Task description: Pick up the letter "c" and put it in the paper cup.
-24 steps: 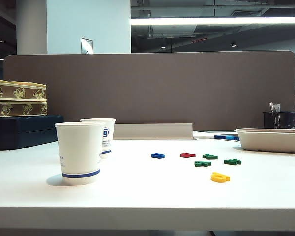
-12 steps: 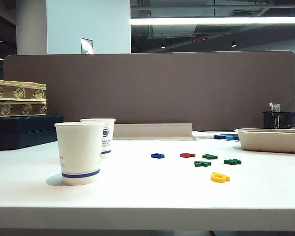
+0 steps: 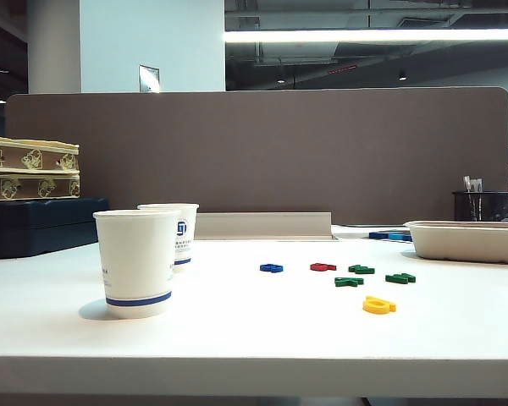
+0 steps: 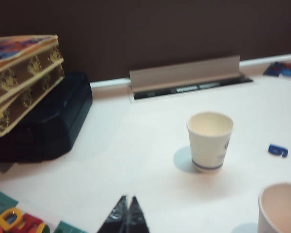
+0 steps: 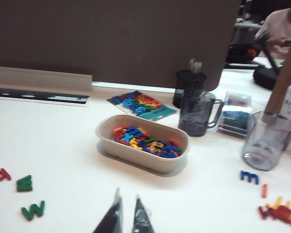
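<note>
Neither arm showed in the outside view; each claw appeared only in its own wrist camera, held well above the bench [image 3: 254, 338]. The left claw [image 4: 128, 198] had its tips pressed together on nothing. The right claw [image 5: 127, 194] stood a narrow slit apart, also empty.

The orange letter "c" could not be picked out in any view. It was not among the loose pieces on the open bench: a blue letter [image 3: 271, 268], a darker red letter [image 3: 323, 267], three green ones and a yellow letter [image 3: 378, 305]. It might have sat in the blurred reddish heap [image 5: 277, 211] off to the right claw's outer side, but that was too smeared to read. So its direction and long axis could not be told.

The paper cup [image 3: 137, 262] stood upright on the left, near the left claw. What showed of its inside [image 4: 281, 206] looked bare. The logo cup [image 3: 176, 233] just behind it looked empty [image 4: 209, 141]. The beige tray [image 5: 136, 160] ahead of the right claw held a jumble of coloured letters.
</note>
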